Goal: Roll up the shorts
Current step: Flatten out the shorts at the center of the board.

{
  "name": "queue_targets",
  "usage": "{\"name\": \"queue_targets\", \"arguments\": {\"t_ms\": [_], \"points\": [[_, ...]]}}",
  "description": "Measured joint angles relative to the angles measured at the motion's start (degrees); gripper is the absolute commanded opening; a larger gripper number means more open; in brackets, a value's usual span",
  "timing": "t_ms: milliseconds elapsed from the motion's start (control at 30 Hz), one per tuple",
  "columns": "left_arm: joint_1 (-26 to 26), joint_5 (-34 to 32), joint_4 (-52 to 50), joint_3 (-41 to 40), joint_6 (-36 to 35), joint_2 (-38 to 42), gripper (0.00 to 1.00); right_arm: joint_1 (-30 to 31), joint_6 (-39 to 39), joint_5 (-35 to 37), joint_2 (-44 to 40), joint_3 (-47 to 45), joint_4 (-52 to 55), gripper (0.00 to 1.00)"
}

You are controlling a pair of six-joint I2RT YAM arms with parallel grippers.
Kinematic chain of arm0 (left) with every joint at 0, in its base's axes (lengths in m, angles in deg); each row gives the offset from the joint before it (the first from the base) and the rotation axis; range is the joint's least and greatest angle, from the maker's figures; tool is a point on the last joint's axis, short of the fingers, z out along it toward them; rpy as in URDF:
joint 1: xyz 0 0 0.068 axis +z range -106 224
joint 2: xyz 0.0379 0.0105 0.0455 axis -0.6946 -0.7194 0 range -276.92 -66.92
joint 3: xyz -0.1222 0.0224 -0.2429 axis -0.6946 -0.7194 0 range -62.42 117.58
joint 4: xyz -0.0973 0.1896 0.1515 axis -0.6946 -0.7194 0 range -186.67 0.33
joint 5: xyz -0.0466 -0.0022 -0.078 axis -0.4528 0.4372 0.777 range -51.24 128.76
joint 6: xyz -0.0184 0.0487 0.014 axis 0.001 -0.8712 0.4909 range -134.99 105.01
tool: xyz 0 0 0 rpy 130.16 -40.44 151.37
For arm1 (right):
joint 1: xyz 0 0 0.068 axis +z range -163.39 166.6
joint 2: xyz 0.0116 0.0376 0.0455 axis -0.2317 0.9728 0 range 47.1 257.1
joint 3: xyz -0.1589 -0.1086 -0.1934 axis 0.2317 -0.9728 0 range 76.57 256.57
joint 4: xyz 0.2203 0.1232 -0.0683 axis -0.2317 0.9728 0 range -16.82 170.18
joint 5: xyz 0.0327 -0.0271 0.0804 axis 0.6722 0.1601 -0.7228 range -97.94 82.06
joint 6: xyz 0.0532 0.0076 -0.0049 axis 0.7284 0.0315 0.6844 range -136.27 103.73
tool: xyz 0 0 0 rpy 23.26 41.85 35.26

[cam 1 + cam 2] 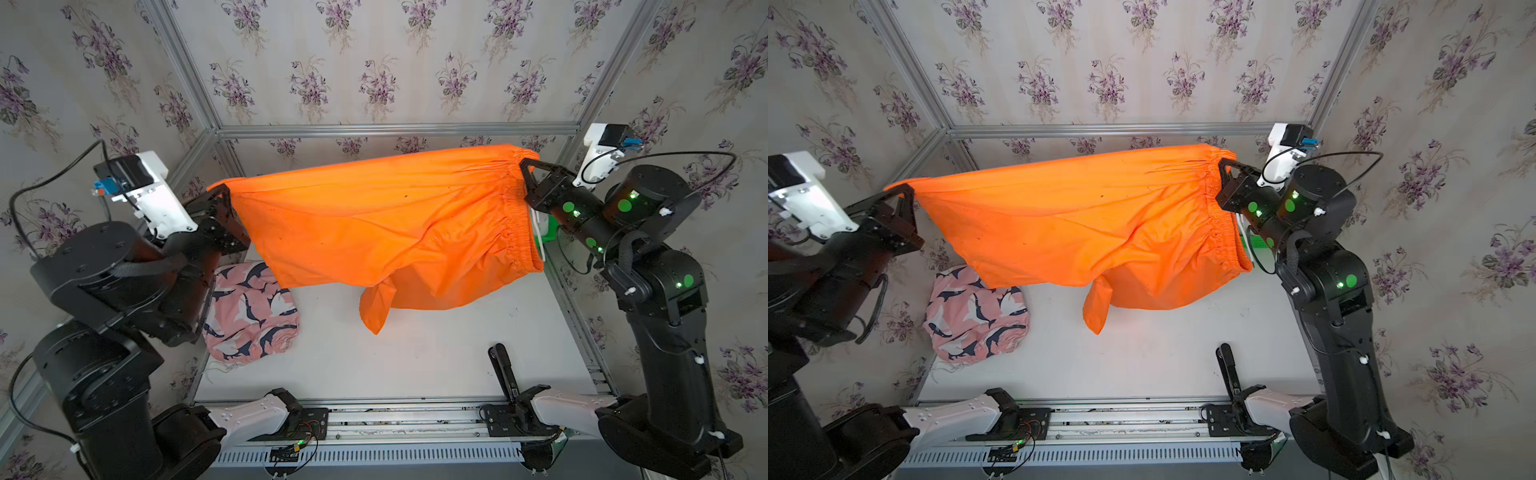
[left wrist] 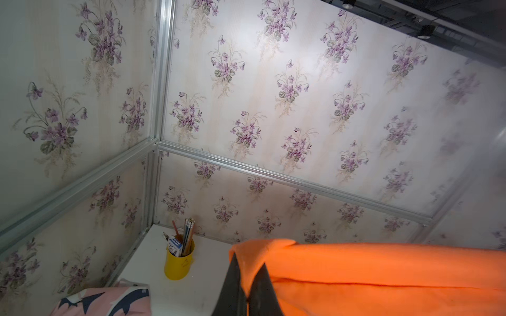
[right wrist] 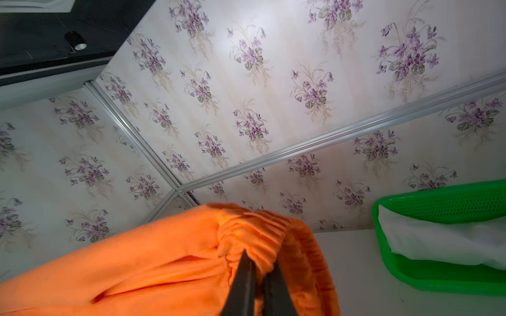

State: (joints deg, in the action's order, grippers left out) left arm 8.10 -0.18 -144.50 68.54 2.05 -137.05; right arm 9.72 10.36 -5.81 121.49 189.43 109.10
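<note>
Orange shorts (image 1: pixel 374 224) hang in the air over the far half of the table (image 1: pixel 415 365), stretched between your two arms. The left gripper (image 1: pixel 222 194) has its fingers clamped on a hem corner at far left. The right gripper (image 1: pixel 524 165) has its fingers pinched together on the gathered waistband at far right. The lower leg sags and one flap dangles toward the table's middle. Pink shorts (image 1: pixel 249 316) lie bunched at near left. White shorts (image 3: pixel 438 240) sit in the basket (image 3: pixel 438 281) at far right.

Risks noted:
- Both pinches take little cloth at the very edge. If you pull the arms further apart, a corner may slip free.
- If you lay the cloth down as it hangs, the dangling flap will likely tuck under and give a lumpy roll.
- If you swing the cloth left, it may brush the cup (image 2: pixel 179 262) in the far corner near the left gripper, or drag onto the pink shorts.
</note>
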Motion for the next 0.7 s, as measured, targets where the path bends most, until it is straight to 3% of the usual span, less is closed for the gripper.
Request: {"name": "queue_targets", "arguments": {"t_ms": [100, 200, 267, 400, 467, 567, 700], "points": [[2.3, -2.2, 2.0, -0.2, -2.1, -5.0, 0.01, 0.0, 0.2, 0.1, 3.2, -3.6, -0.5, 0.0], [9.9, 1.7, 1.1, 3.2, -1.0, -11.0, 0.0, -0.1, 0.4, -0.4, 6.1, -4.1, -1.5, 0.0], [15.4, 5.7, 0.1, 9.0, 1.5, -15.1, 0.0, -0.1, 0.5, -1.4, 8.6, -1.6, -2.9, 0.0], [19.1, 12.2, -0.1, 21.3, 3.7, -19.6, 0.0, -0.1, 1.4, -2.2, 11.6, 4.2, -5.3, 0.0], [19.6, 14.2, 1.8, 21.5, 4.1, -17.8, 0.0, -0.1, 1.7, -2.8, 11.6, 5.6, -6.7, 0.0], [19.8, 16.5, 4.4, 15.3, 4.7, -11.5, 0.0, -0.1, 1.9, -3.0, 9.9, 4.3, -7.8, 0.0], [19.8, 20.1, 4.6, 6.8, 5.9, -2.9, 0.0, 0.0, 2.1, -3.6, 3.4, -5.9, -8.9, 0.0]]}}
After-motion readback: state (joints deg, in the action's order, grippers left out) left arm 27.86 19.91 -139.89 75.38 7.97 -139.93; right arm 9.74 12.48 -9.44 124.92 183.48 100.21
